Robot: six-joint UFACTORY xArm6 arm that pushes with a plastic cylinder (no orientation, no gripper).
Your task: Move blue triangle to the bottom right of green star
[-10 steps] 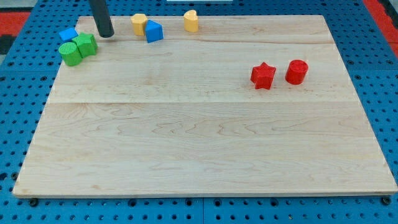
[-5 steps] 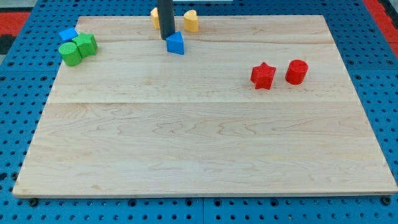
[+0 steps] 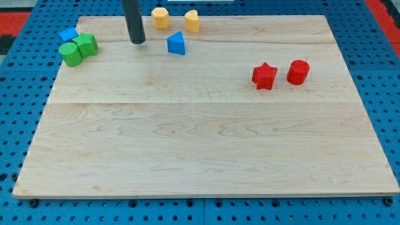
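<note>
The blue triangle (image 3: 177,44) lies near the view's top, a little left of centre. The green star (image 3: 87,45) sits at the top left, touching a green cylinder (image 3: 70,54) and next to a blue cube (image 3: 69,34). My tip (image 3: 137,41) stands on the board between the green star and the blue triangle, a short way to the left of the triangle and not touching it.
Two yellow blocks (image 3: 160,18) (image 3: 192,21) lie at the board's top edge, just above the blue triangle. A red star (image 3: 264,75) and a red cylinder (image 3: 298,72) sit side by side at the right. The wooden board (image 3: 200,150) rests on a blue pegboard.
My tip swept right, pushing the blue triangle and one yellow block to the right, then moved back left of the triangle. The triangle now rests apart from the tip.
</note>
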